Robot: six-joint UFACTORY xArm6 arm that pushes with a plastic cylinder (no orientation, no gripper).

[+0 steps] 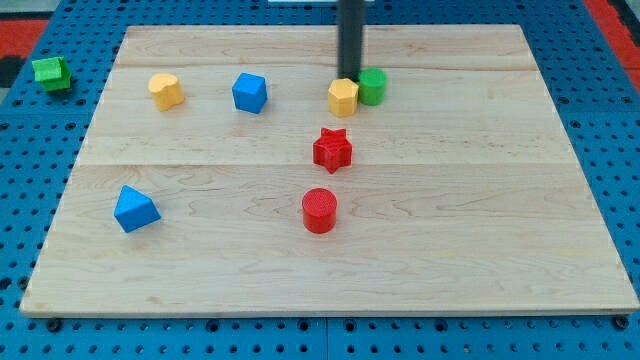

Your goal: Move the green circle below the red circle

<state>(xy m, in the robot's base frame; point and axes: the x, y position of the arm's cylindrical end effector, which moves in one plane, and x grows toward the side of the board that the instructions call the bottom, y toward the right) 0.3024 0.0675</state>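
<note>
The green circle [373, 87] sits near the view's top, right of centre, touching a yellow hexagon block [343, 97] on its left. The red circle [320, 211] lies lower down near the board's middle. A red star [332, 150] lies between them. My tip [352, 77] comes down from the view's top and ends just behind the yellow hexagon, at the green circle's upper left, close to both.
A second yellow block [166, 91] and a blue cube [250, 92] lie at the upper left. A blue triangular block [135, 209] lies at the lower left. A green block [50, 72] rests off the board [500, 250] at the view's top left.
</note>
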